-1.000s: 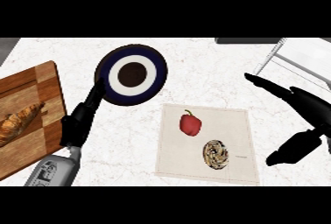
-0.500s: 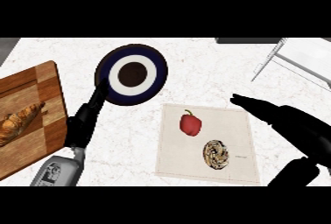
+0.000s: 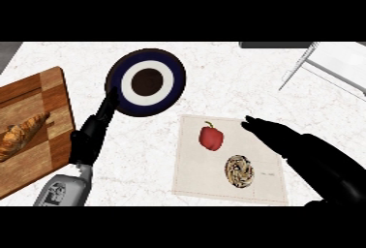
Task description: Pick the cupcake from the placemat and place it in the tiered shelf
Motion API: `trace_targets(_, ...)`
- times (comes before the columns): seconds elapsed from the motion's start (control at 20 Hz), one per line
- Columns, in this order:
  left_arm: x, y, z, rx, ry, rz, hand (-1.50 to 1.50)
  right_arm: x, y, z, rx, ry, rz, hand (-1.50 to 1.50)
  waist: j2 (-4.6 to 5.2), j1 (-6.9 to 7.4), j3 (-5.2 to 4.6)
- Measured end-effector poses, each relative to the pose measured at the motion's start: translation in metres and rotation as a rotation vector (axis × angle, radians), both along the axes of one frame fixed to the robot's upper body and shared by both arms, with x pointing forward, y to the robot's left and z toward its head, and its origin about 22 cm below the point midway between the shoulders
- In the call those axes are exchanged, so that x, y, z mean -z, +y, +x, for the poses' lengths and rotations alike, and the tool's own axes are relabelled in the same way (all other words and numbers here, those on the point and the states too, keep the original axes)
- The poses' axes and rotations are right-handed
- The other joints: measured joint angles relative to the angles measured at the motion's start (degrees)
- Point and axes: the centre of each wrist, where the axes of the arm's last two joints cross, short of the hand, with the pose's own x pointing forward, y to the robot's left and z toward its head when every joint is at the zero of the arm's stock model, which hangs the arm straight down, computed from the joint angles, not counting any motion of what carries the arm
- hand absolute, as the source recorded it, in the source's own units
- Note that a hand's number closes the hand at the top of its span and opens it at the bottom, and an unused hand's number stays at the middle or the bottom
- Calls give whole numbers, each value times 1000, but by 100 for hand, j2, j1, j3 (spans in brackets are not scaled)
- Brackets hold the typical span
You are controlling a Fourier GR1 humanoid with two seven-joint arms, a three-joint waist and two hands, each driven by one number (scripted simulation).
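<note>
A white marble-patterned counter (image 3: pixel 236 72) with faint grey veining fills the view. Near its middle lies a square, pale beige placemat (image 3: pixel 193 179) with a stitched border. On it sit 2 things: the cupcake (image 3: pixel 241 171), a round form with brown and cream swirls seen from above, toward the near side, and a glossy red bell pepper (image 3: pixel 211 137) with a green stem just beyond it to the left.

The right hand (image 3: pixel 286 140), matte black, comes in from the right with its fingers straight and held together, their tips over the mat's far right part, beside the cupcake and holding nothing.

The left hand (image 3: pixel 93 138), also black, rests at the left with its fingers straight, pointing away toward a round plate (image 3: pixel 168 99) with a dark blue rim, a white ring and a dark brown centre.

At the left edge is a wooden cutting board (image 3: pixel 50 97) with plank grain, carrying a golden croissant (image 3: pixel 22 134). The tiered shelf (image 3: pixel 314 65), thin pale metal rods and a light panel, stands at the far right.
</note>
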Motion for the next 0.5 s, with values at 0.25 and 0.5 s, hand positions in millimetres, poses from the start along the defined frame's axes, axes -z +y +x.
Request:
trace_targets(0.25, 2, 6, 6, -3, -7, 0, 0, 11, -1, -4, 25, -5, -8, -150, 4, -7, 0)
trace_targets(0.5, 4, 2, 1, -2, -5, 3, 0, 23, 3, -4, 32, 2, -15, -150, 4, 0, 0)
